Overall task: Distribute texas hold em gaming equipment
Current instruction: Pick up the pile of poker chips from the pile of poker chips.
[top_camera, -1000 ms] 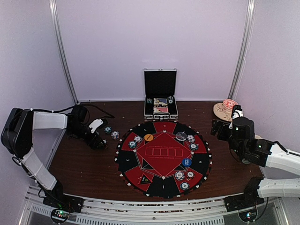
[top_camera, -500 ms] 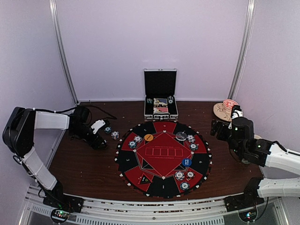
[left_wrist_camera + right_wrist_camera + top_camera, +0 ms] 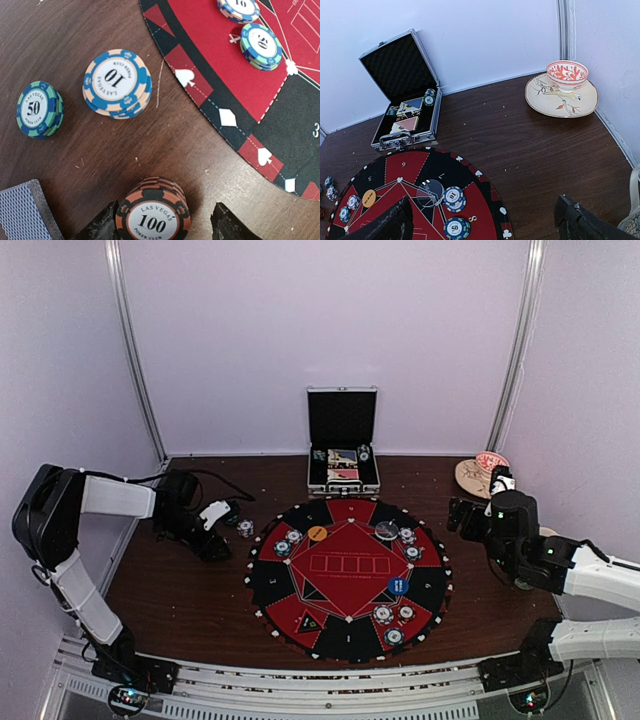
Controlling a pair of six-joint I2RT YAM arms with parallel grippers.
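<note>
Left claw [image 3: 164,221]: half-open, astride the 100 stack [image 3: 153,212]; one finger close against its edge, a gap at the other; nothing gripped
100 stack: on bare bench [image 3: 75,30], just off the mat [image 3: 280,135]
10 stack [image 3: 117,82]; 50 stack [image 3: 39,109]: on bench, apart, beyond the 100 stack
Cards [image 3: 25,210]: blue-backed; beside one finger
Right claw [image 3: 485,220]: wide; empty; above bench, right of mat
Case [image 3: 400,95]: lid up; chips and cards inside

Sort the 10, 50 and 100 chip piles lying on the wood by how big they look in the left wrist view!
1. 10 pile and 100 pile: about alike. The 100 is cut off by the picture's edge and probably nearer the camera, so I won't rank them.
2. 50 pile: clearly smallest.
</note>
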